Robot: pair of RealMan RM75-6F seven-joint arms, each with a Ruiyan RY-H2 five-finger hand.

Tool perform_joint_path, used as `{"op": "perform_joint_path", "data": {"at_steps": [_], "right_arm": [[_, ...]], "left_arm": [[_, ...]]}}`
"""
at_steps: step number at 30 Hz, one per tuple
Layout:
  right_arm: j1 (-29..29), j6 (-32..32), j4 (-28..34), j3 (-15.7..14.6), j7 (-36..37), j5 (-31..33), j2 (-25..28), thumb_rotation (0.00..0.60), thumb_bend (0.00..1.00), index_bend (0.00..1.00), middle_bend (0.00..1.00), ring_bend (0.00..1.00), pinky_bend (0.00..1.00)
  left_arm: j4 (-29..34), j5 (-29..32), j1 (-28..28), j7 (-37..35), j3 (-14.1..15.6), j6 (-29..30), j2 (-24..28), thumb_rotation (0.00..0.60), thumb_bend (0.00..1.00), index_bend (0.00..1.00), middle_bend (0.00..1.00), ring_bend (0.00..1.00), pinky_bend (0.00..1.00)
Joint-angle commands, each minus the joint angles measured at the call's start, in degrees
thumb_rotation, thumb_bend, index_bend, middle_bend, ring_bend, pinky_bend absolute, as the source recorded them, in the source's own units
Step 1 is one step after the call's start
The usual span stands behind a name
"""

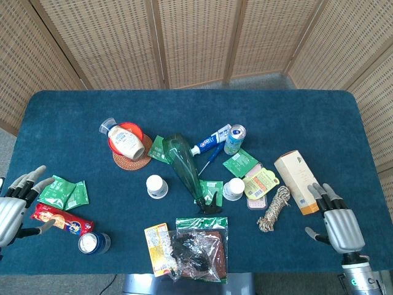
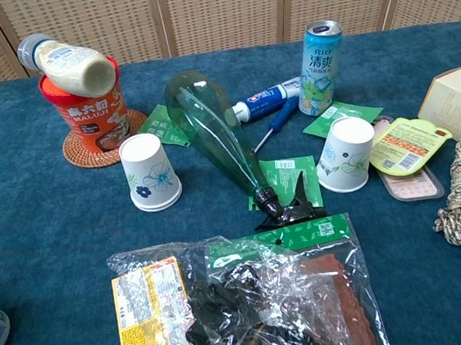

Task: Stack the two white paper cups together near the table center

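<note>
Two white paper cups stand upside down on the blue table. The left cup point(image 1: 156, 186) point(image 2: 150, 172) is left of the green bottle. The right cup point(image 1: 233, 189) point(image 2: 347, 154) is right of it. My left hand point(image 1: 13, 206) sits at the far left table edge, open and empty, far from the left cup. My right hand point(image 1: 336, 226) hovers near the front right corner, open with fingers spread, well right of the right cup. Neither hand shows in the chest view.
A green plastic bottle point(image 1: 184, 163) point(image 2: 218, 137) lies between the cups. A red tub with a sauce bottle point(image 2: 82, 93), a drink can point(image 2: 318, 56), toothpaste point(image 1: 210, 141), tea packets, a rope coil point(image 1: 274, 208), a box point(image 1: 300, 181), a snack bag point(image 2: 244, 303) and a can point(image 1: 92, 243) crowd the table.
</note>
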State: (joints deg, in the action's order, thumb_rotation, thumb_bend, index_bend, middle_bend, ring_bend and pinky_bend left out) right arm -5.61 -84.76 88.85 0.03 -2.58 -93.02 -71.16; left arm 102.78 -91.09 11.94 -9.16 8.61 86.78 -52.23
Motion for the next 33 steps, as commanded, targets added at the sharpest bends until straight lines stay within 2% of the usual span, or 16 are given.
{"op": "perform_joint_path", "data": {"at_steps": [1,11,21,27,33], "right_arm": [[-0.60,0.99,-1.30,-0.58,-0.33,-0.87,-1.15,0.600,0.06,0.03,0.00,0.00,0.26],[-6.09,7.75,0.59,1.12,-3.93,-1.04,-3.60,0.600,0.06,0.03,0.00,0.00,0.28],[-14.16,17.39,5.73,6.10,-9.44,4.31,-7.91,0.600,0.06,0.01,0.00,0.00,0.29],[-18.92,22.69,4.16,8.37,-12.18,8.17,-12.35,0.600,0.07,0.01,0.00,0.00,0.31],[-22.23,25.89,-0.17,8.89,-13.71,10.58,-16.54,0.600,0.07,0.02,0.00,0.00,0.33]], "left_arm": [[-0.90,-0.50,-0.93,-1.30,-0.55,0.55,-0.08,0.600,0.23,0.15,0.00,0.00,0.09],[-3.12,-2.05,-2.45,-4.48,-1.41,0.82,-0.02,0.600,0.23,0.17,0.00,0.00,0.09],[-3.61,-2.42,-2.17,-5.79,-2.54,-1.36,-0.05,0.600,0.23,0.17,0.00,0.00,0.09],[-3.79,-2.64,-2.11,-5.96,-2.89,-2.47,-0.08,0.600,0.23,0.17,0.00,0.00,0.09],[-3.85,-2.67,-2.02,-6.33,-3.17,-3.51,0.14,0.600,0.23,0.17,0.00,0.00,0.09]]}}
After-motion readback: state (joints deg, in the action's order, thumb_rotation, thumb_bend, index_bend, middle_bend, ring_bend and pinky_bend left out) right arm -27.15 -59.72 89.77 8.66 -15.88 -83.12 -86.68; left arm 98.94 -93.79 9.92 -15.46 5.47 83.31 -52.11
